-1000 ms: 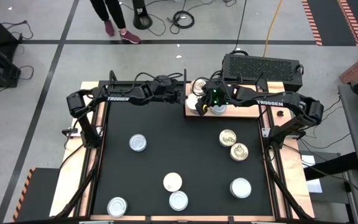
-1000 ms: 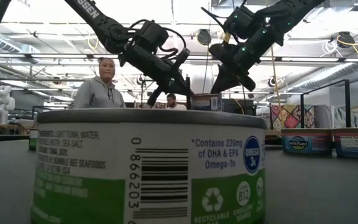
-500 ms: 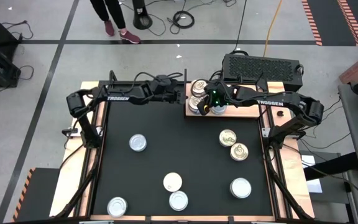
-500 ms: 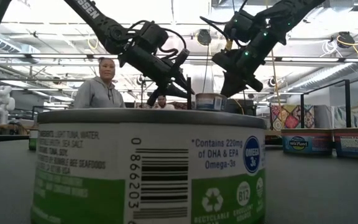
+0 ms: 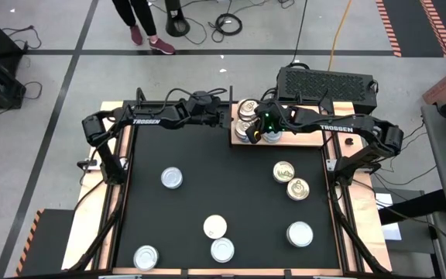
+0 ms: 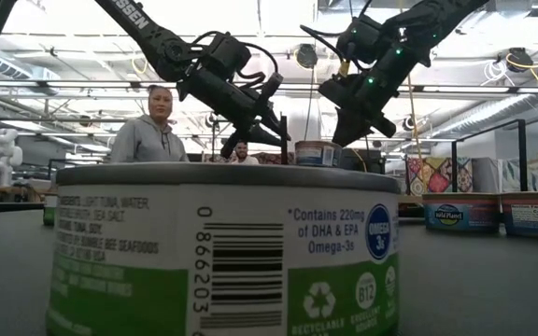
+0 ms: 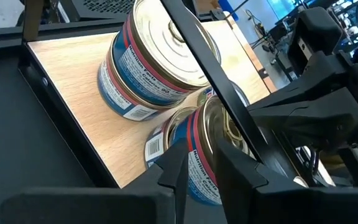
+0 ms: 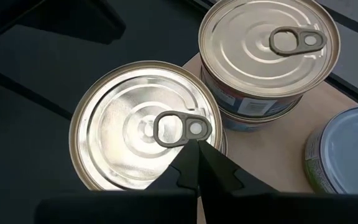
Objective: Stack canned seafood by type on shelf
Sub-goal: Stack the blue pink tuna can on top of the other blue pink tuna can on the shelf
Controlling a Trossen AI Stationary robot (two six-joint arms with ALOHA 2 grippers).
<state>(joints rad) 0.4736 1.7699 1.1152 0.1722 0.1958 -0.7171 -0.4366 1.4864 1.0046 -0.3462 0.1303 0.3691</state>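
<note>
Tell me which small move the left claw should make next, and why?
Probably draw the left claw back from the light-brown wooden board: it hangs at the board's edge holding nothing, and the blue-labelled silver tins already stand stacked there. The shut right claw hovers over one stack.

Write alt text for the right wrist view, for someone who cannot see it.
Seen from above, the right gripper, fingers shut, points at the pull tab of a silver-topped can at the edge of the wooden board. Beyond it stands a stack of two cans with the same pull-tab top, and a pale-blue-topped can shows at the picture's edge.
</note>
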